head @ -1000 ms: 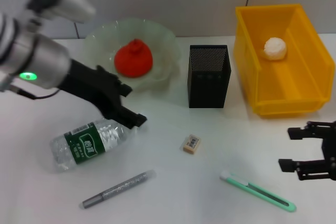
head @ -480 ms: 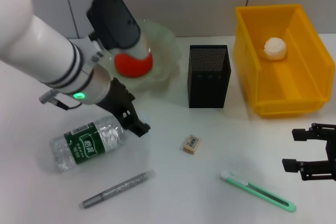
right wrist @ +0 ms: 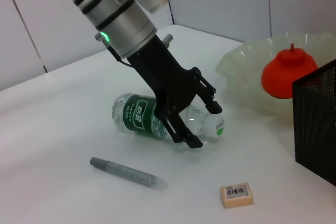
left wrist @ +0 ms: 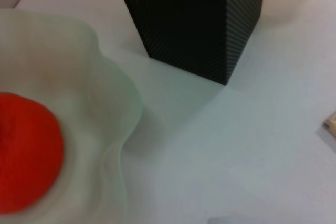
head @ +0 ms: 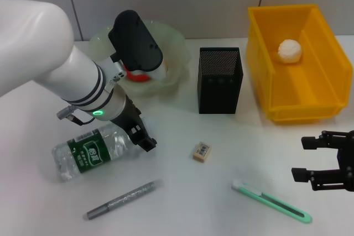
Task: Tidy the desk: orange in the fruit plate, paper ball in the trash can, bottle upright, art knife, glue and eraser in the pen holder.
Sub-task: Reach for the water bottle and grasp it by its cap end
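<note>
My left tool point(head: 142, 136) is down at the cap end of the bottle point(head: 93, 152), its black fingers point(right wrist: 181, 129) spread wide to either side of the neck; whether they touch the plastic yet I cannot tell. The bottle lies on its side on the counter point(head: 182, 192), green label up, white cap point(right wrist: 213, 126) pointing toward the eraser point(head: 202, 151).

Just behind that arm sits the plate point(head: 171, 48), with the orange point(right wrist: 289, 72) inside it — from the head view my arm covers most of the fruit. The pen holder point(head: 220, 80) stands upright beside the plate, between it and the can point(head: 318, 100); the paper ball point(head: 290, 50) already lies inside the can.

In front of the bottle lies the glue point(head: 124, 198), flat on the counter. The eraser is in the open middle, apart from everything else. The knife point(head: 271, 200) lies flat near the front edge.

My right tool point(head: 326, 160) hangs just beyond the knife's end, fingers parted, holding nothing.
</note>
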Robot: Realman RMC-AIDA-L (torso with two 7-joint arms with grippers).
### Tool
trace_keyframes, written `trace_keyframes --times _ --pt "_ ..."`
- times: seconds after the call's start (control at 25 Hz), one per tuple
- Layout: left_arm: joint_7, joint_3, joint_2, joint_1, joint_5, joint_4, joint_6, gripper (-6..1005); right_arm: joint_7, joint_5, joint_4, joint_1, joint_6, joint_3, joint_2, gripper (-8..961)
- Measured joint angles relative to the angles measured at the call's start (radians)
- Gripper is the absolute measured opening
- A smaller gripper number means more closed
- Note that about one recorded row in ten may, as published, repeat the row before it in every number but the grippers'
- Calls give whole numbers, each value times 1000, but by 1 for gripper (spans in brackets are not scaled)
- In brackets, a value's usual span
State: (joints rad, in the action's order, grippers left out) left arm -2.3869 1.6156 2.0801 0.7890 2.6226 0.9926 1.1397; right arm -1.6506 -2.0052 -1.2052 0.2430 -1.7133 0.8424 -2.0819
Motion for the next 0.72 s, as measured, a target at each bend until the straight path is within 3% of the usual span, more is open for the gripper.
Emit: trace_keyframes --times 0.2,0.72 --pt "-2 9 0 31 0 -61 -36 756 0 0 9 6 4 -1 0 782" --pt "-22 37 0 37 26 -67 -41 691 12 0 39 20 11 -10 3 774"
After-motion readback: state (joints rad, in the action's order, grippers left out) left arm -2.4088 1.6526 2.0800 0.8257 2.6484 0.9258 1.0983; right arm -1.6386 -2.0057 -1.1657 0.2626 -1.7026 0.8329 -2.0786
